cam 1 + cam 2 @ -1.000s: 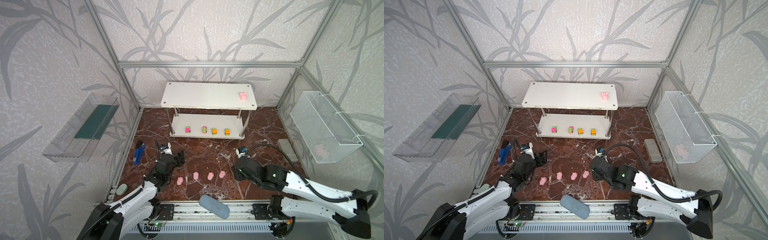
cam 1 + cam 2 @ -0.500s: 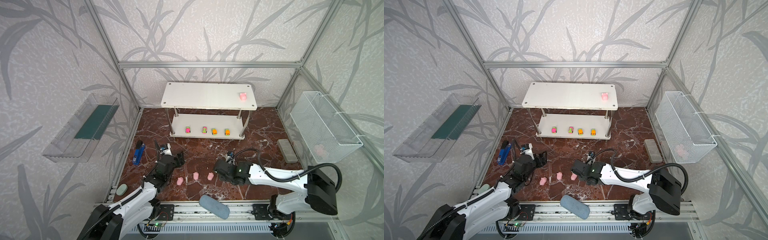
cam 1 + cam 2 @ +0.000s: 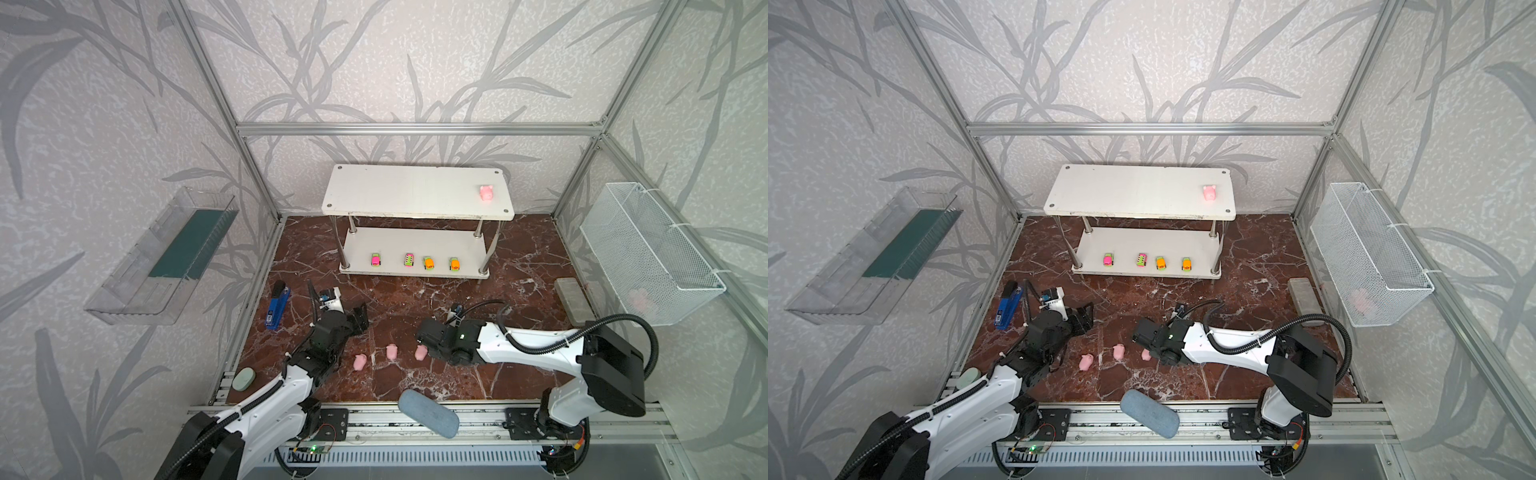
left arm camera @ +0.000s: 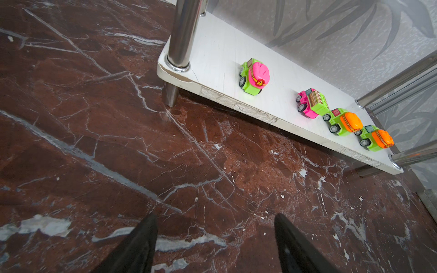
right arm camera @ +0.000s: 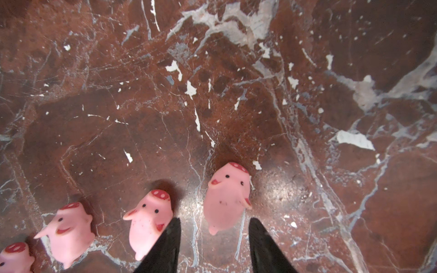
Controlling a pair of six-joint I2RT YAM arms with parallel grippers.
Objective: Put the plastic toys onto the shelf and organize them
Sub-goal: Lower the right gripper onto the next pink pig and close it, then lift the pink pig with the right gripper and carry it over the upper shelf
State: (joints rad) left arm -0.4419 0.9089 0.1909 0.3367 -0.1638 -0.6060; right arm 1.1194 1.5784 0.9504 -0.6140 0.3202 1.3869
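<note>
Seeing the shelf [image 3: 415, 195] hold four cars [image 3: 410, 259] and one pig [image 3: 486, 192], I find my right arm [image 3: 532, 338] newly swung across, right gripper [image 5: 214, 221] half-open astride the end floor pig [image 5: 227, 196], not yet gripping; left gripper [image 4: 216, 216] hangs wide, empty.

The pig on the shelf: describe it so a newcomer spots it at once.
Find the white two-tier shelf at the back. Near the right end of its top board sits a small pink pig. It is alone there: the cars line the lower board, the other pigs the floor.
</note>
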